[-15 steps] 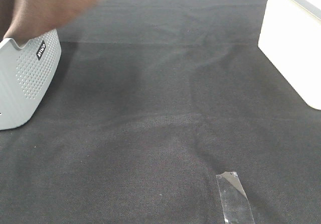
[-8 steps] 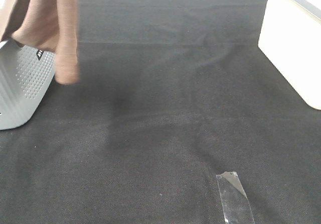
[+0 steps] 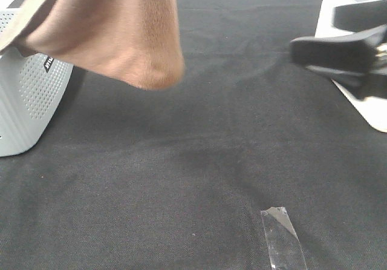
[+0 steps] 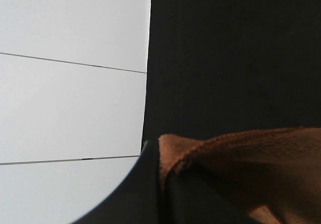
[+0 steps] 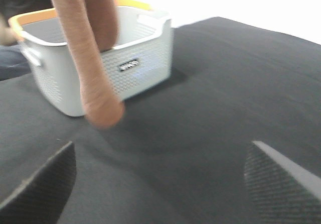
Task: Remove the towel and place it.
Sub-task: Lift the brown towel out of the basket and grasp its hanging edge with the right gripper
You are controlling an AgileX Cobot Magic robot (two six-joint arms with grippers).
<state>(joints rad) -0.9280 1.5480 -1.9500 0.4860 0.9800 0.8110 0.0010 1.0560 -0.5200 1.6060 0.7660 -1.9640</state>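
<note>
Hanging in the upper left of the high view, the towel (image 3: 115,34) droops in a soft fold, partly in front of the grey basket (image 3: 27,100) and clear of the black cloth (image 3: 199,167). It looks light, limp and plush rather than slippery, and I judge a hem or corner the best hold. The left gripper (image 4: 161,176) appears clamped on its stitched edge. The right gripper (image 5: 160,181), at upper right in the high view, holds nothing, its fingers (image 5: 281,184) wide apart.

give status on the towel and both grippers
Left gripper shut on towel, right gripper open and empty. Towel hanging in the air near the basket. Tape strip on the cloth, apart from it.
</note>
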